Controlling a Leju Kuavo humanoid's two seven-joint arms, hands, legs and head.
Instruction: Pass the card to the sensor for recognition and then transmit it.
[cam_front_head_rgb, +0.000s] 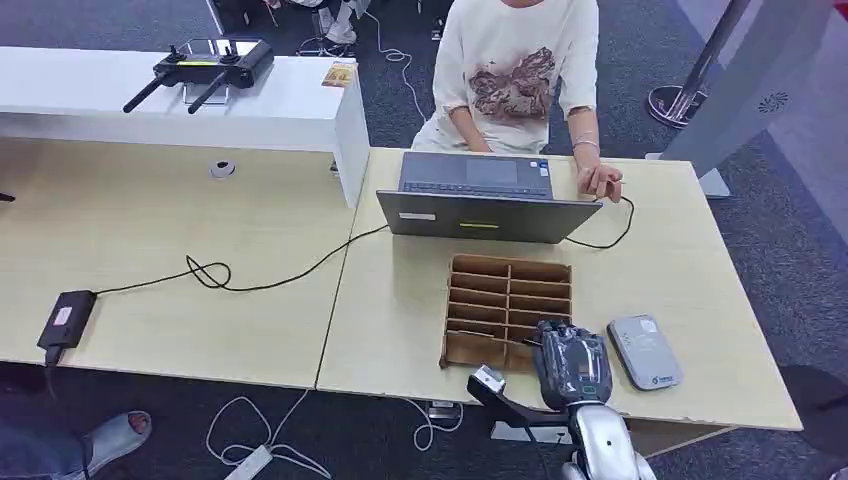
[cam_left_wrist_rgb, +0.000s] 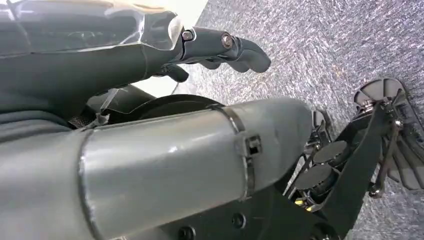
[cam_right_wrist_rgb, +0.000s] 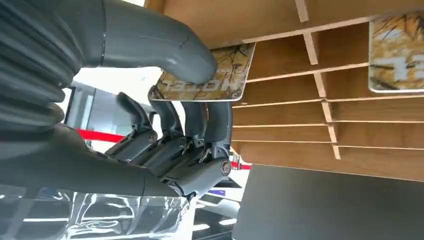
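Note:
A wooden slotted card holder (cam_front_head_rgb: 508, 310) stands on the table in front of the laptop. My right hand (cam_front_head_rgb: 572, 365) is at its near right corner. In the right wrist view my right hand (cam_right_wrist_rgb: 170, 125) pinches a yellow-brown patterned card (cam_right_wrist_rgb: 220, 80), thumb on one face and fingers (cam_right_wrist_rgb: 215, 120) on the other, with the card's far end at a holder (cam_right_wrist_rgb: 300, 110) slot. A second card (cam_right_wrist_rgb: 397, 52) sits in another slot. The grey sensor pad (cam_front_head_rgb: 643, 351) lies flat just right of the holder. My left hand (cam_left_wrist_rgb: 220, 47) hangs over carpet, holding nothing.
An open laptop (cam_front_head_rgb: 480, 200) sits behind the holder, and a person (cam_front_head_rgb: 520, 70) is seated behind it with a hand (cam_front_head_rgb: 600, 180) on the table. A black cable (cam_front_head_rgb: 260, 280) runs left to a power brick (cam_front_head_rgb: 66, 318). A controller (cam_front_head_rgb: 205, 62) lies on the white counter.

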